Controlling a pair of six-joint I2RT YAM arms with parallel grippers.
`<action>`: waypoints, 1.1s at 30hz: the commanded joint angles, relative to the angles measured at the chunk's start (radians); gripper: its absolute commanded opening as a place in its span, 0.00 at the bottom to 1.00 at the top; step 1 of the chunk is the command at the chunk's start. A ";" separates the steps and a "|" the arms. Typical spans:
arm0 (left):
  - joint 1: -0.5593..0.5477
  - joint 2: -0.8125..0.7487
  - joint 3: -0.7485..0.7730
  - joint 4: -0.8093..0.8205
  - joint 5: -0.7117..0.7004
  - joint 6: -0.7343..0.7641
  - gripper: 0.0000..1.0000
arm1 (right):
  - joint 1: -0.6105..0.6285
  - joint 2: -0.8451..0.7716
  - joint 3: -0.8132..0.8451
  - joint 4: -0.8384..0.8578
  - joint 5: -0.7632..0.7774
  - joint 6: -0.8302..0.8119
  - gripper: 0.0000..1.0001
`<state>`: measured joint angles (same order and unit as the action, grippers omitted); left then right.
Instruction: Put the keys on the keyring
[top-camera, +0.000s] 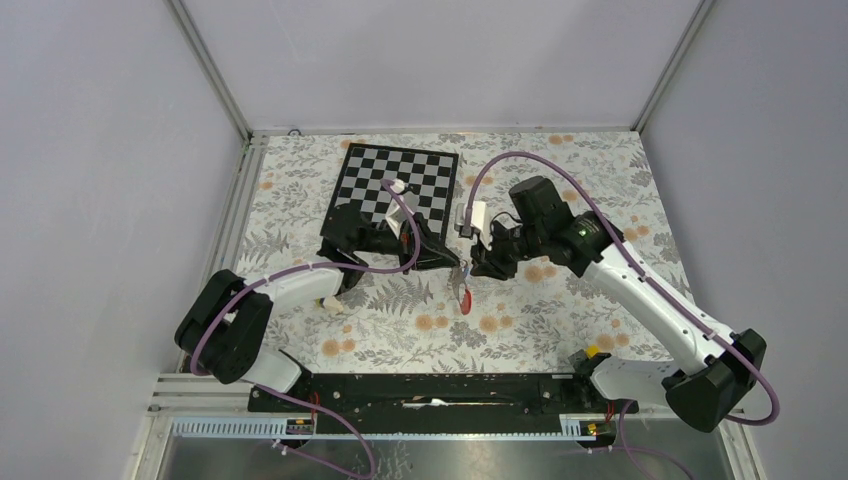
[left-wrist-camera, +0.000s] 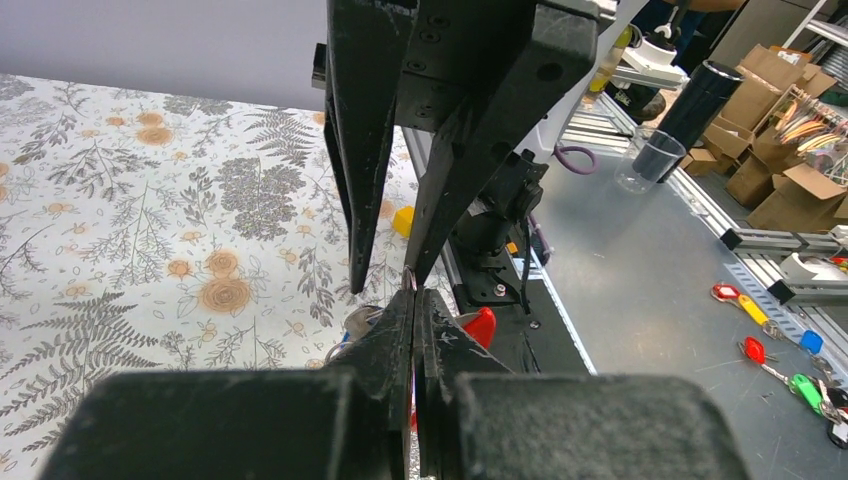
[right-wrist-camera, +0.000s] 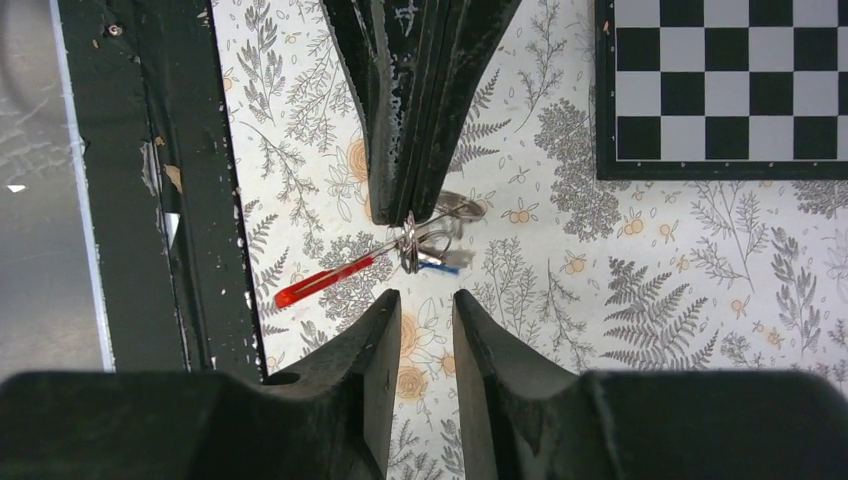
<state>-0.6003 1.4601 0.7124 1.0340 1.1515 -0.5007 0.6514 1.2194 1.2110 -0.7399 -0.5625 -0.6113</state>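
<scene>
The left gripper (right-wrist-camera: 407, 212) is shut, its two fingers pressed flat together, and the keyring (right-wrist-camera: 325, 281) is pinched at its metal end between the tips. The hold is made above the middle of the table (right-wrist-camera: 650, 300), just near of the chessboard (right-wrist-camera: 730, 90), toward that board's near right corner. From the pinch the red part of the keyring is seen stretched toward the near edge, where a black rail (right-wrist-camera: 190, 200) runs along the table. The red end hangs clear of the patterned cloth.

The key (right-wrist-camera: 440, 264) is found at the same spot, between the tips of the two grippers and just beside those of the left one. Its blue tag shows as a short blurred streak. It is seen among loops of bright wire. Whether it is threaded on them or only lies against them cannot be told, since that spot is small and blurred.

The right gripper (right-wrist-camera: 426, 298) is pointed in from the right, facing the left gripper tip to tip. Its jaws are set narrowly apart and nothing is held between them: the cloth is seen through the gap. Its tips are near the key and the wire loops but apart from them. In the top view both arms are seen reaching to the centre, with the red strap just near of their meeting point.
</scene>
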 joint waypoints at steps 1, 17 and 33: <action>-0.001 0.003 0.003 0.119 0.033 -0.042 0.00 | -0.006 -0.030 -0.023 0.077 -0.032 -0.031 0.33; 0.000 0.016 -0.012 0.219 0.011 -0.100 0.00 | -0.006 -0.017 -0.088 0.154 -0.186 -0.030 0.13; 0.008 0.006 -0.031 0.181 0.002 -0.054 0.00 | -0.033 -0.070 -0.090 0.166 -0.147 0.009 0.20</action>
<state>-0.5980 1.4815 0.6899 1.1679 1.1664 -0.5850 0.6411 1.2037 1.0996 -0.5922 -0.7170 -0.6136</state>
